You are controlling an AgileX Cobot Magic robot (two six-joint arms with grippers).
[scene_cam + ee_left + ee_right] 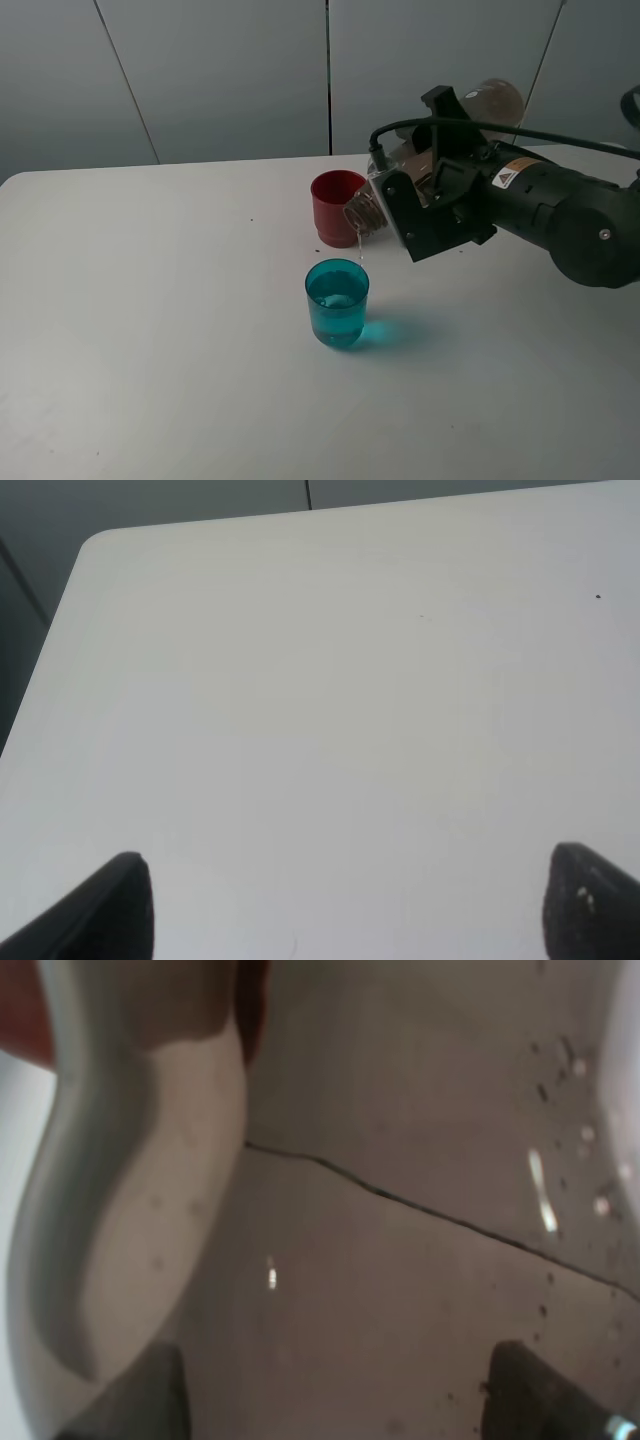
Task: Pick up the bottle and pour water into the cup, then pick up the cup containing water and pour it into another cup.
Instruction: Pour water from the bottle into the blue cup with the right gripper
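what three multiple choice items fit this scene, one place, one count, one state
1. Where is the red cup from the teal cup? A) beyond it, farther from the camera B) inside it C) in front of it
2. How many cups stand on the table? A) one B) two C) four
3. How is the bottle? A) upright on the table B) lying flat C) held tilted, neck down, by the right gripper
A, the red cup sits farther back; B, only red and teal show; C, the gripper holds it aloft, slanted.

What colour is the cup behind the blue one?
The cup is plain red; the exterior high view shows it best.
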